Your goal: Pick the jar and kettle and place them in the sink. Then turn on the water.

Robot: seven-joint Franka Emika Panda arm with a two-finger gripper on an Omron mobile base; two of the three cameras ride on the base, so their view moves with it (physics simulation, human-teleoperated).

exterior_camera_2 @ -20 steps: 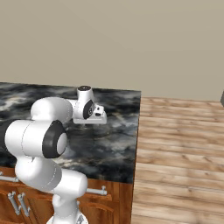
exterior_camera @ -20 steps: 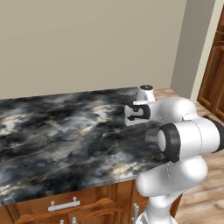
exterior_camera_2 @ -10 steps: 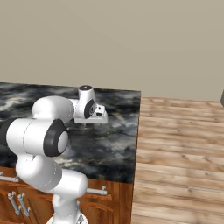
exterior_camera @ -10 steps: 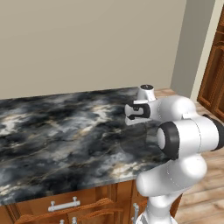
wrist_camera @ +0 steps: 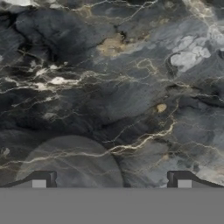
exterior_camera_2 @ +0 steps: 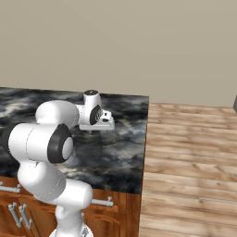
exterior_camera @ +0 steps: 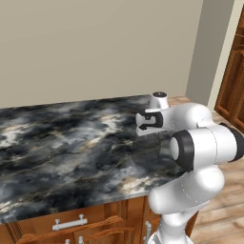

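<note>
My gripper (wrist_camera: 112, 183) hangs low over a black marble counter (exterior_camera: 66, 143), pointing straight down at the bare stone. Its two dark fingertips (wrist_camera: 43, 180) stand far apart with nothing between them, so it is open. In the left base view the gripper (exterior_camera: 142, 129) is near the counter's right end, and in the right base view the gripper (exterior_camera_2: 94, 131) sits left of the counter's end edge. The jar, the kettle, the sink and the water are out of view.
The counter ends at a right edge (exterior_camera_2: 144, 139), with wooden floor (exterior_camera_2: 190, 152) beyond it. A beige wall (exterior_camera: 95, 47) runs behind the counter. Wooden drawers with metal handles (exterior_camera: 69, 223) sit under it. Tall wooden cabinets (exterior_camera: 233, 71) stand at the far right.
</note>
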